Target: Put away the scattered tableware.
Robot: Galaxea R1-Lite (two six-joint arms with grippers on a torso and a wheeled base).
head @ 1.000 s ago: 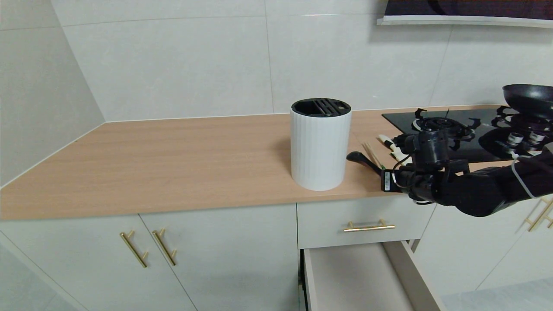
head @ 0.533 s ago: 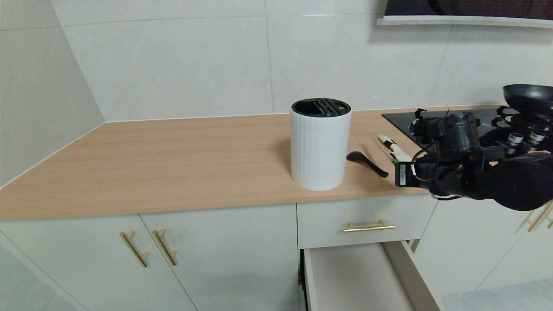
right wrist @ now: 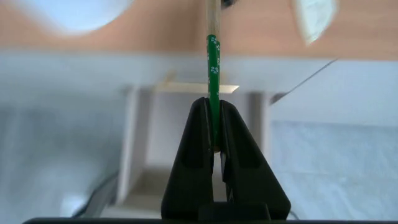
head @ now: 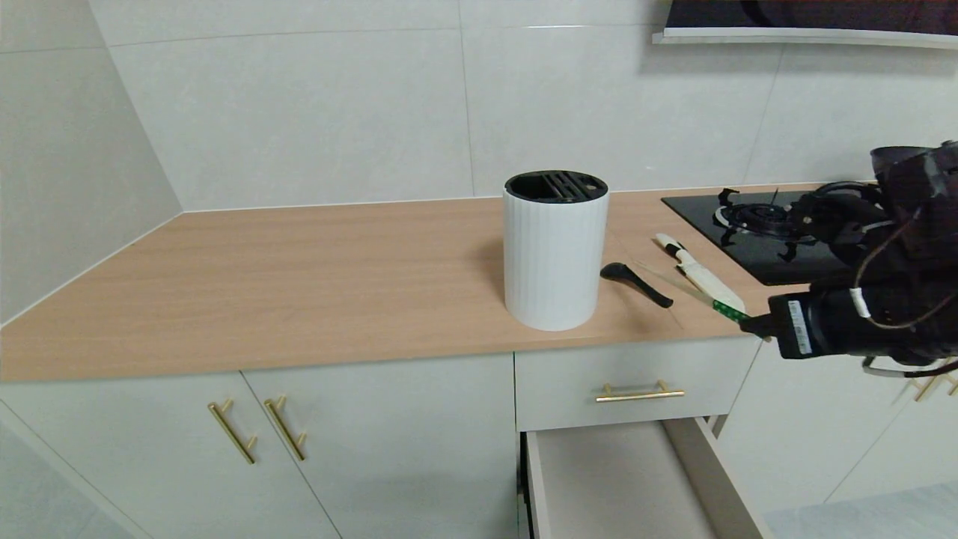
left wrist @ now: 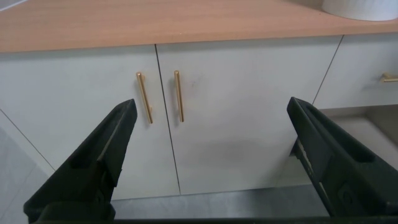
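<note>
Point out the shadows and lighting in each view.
Head view: even, soft light; the white holder throws a faint shadow on the countertop beside it. Left wrist view: a dim smudge of shadow lies on the cabinet doors. Right wrist view: the jaws read as a dark silhouette around the brightly lit chopstick.

The head camera looks forward and down across the wooden surface (head: pixel 299 284) to the tiled wall (head: pixel 299 112), taking in the white holder (head: pixel 554 254), cabinet doors (head: pixel 337 442) and open drawer (head: pixel 621 479). The left wrist camera sits low and near, facing those doors (left wrist: pixel 249 112). The right wrist camera, just off the surface's front edge, looks down into the drawer (right wrist: pixel 155 124).
</note>
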